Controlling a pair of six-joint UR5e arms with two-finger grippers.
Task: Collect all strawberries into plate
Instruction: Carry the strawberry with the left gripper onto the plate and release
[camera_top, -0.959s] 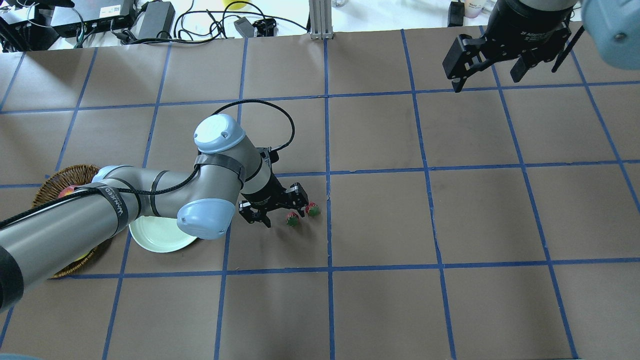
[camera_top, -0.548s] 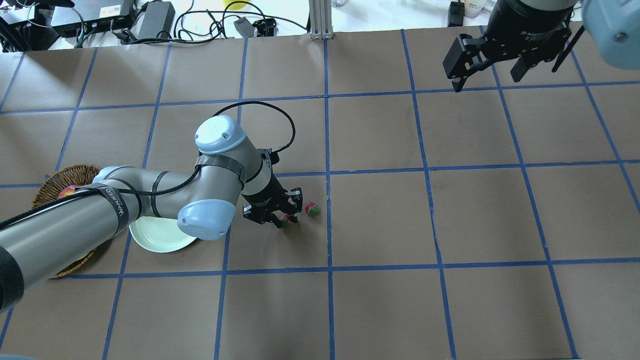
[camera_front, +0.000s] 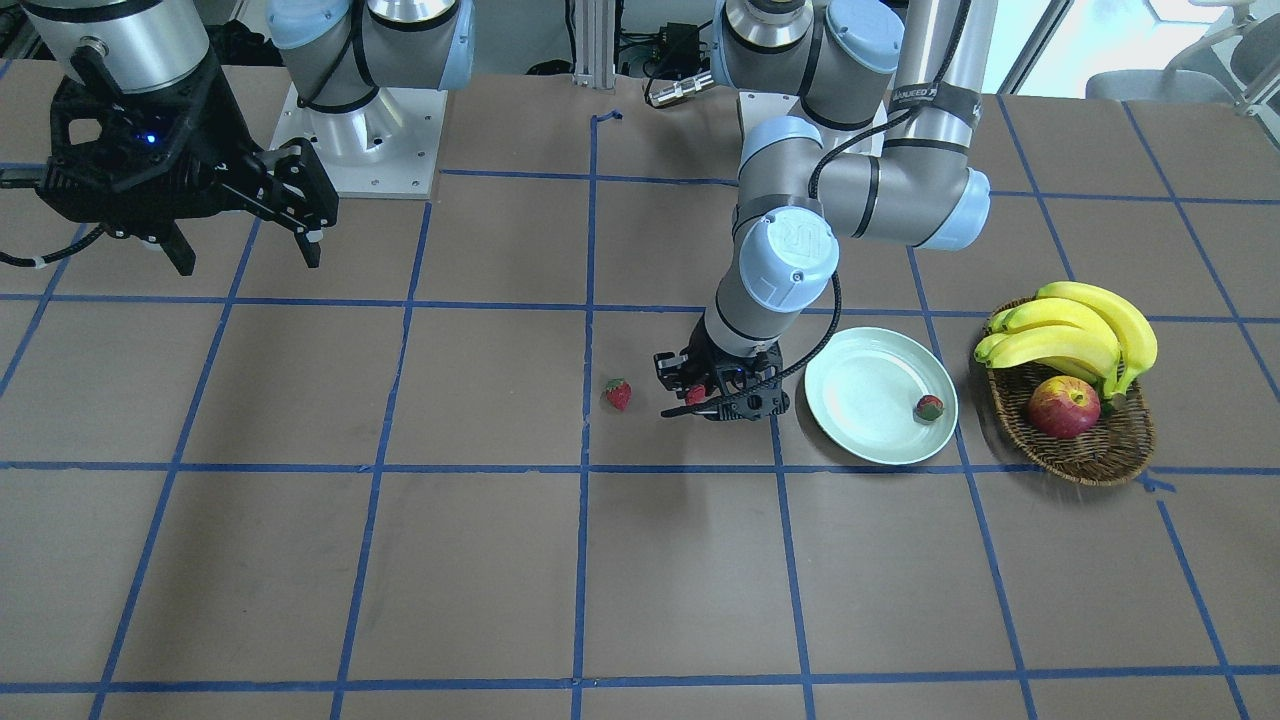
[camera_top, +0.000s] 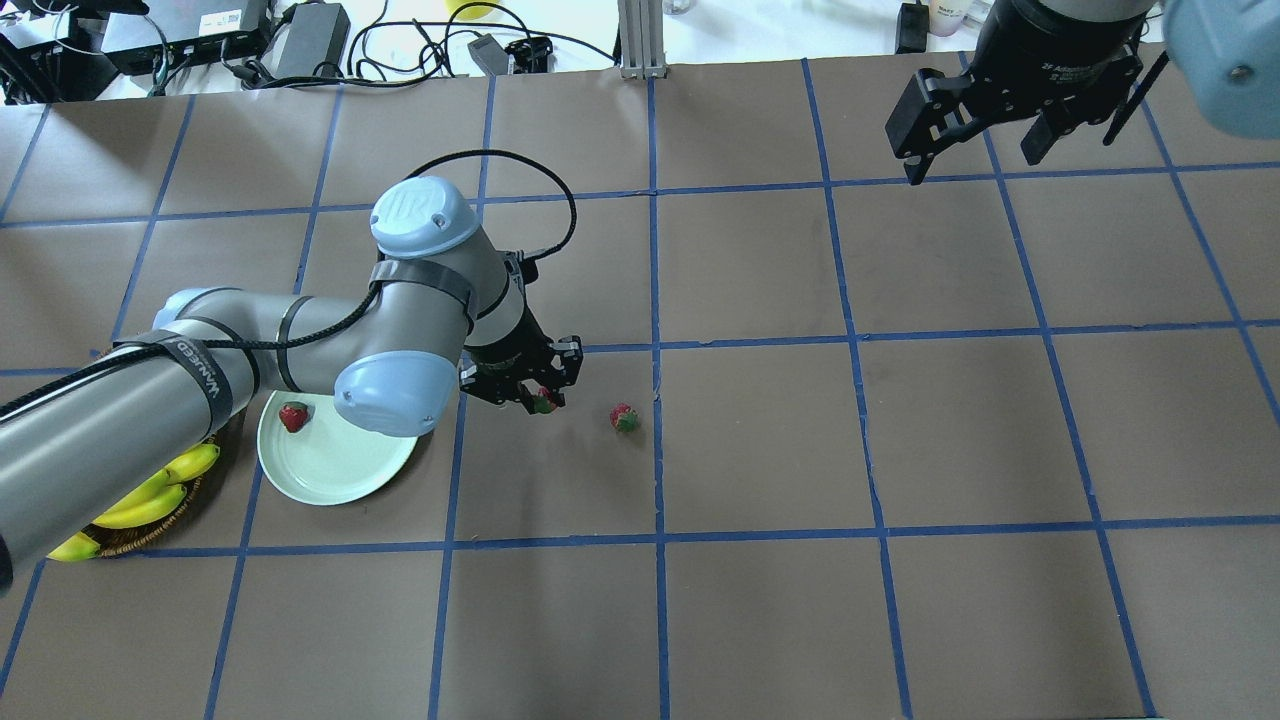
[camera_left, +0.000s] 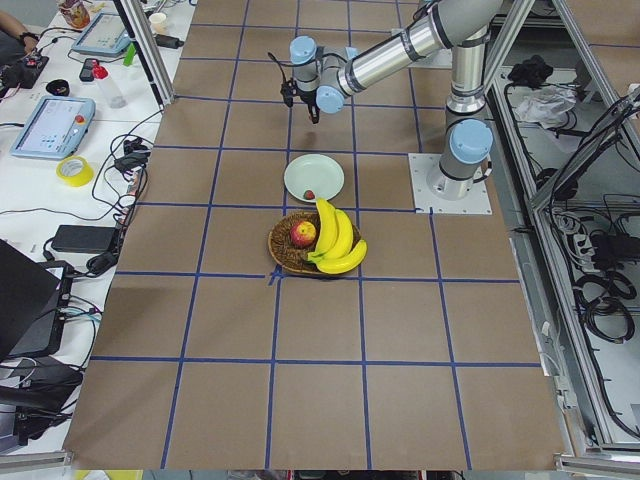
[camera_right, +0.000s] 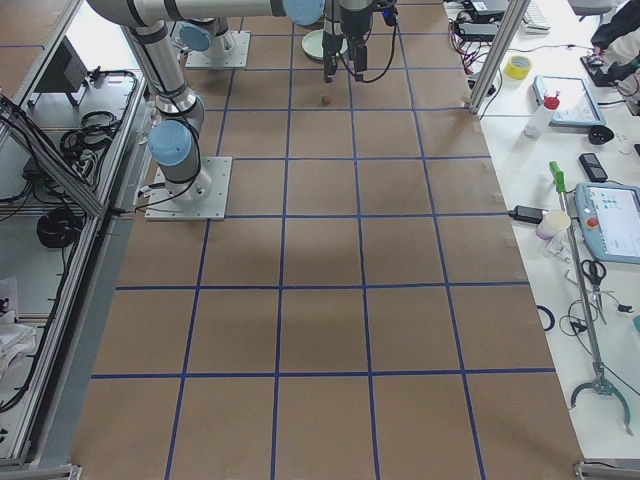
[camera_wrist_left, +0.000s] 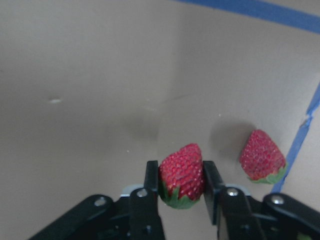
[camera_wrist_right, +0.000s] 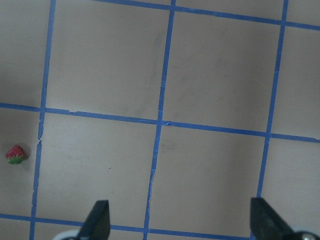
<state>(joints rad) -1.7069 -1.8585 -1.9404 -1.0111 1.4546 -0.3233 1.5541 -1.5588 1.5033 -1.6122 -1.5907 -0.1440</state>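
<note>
between the fingers of the left claw (camera_wrist_left: 181, 176): the held strawberry (camera_wrist_left: 182, 167), pinched on both sides, green cap toward the claw's body
left claw: clamped on the held strawberry, pointing down at the bench (camera_top: 900, 450)
loose strawberry (camera_top: 624, 417): on the bench near the left claw, on its side away from the plate, just beside a blue tape line
plate (camera_top: 340, 465): on the bench near the left claw's other side, partly under the arm's elbow in the overhead view
plated strawberry (camera_top: 293, 416): on the plate, by the rim farthest from the left claw
right claw (camera_wrist_right: 180, 222): fingers wide apart, raised over the bench, well apart from the left claw
basket (camera_front: 1100, 462): beyond the plate from the left claw, holding bananas (camera_front: 1070, 330) and an apple (camera_front: 1063, 407)
</note>
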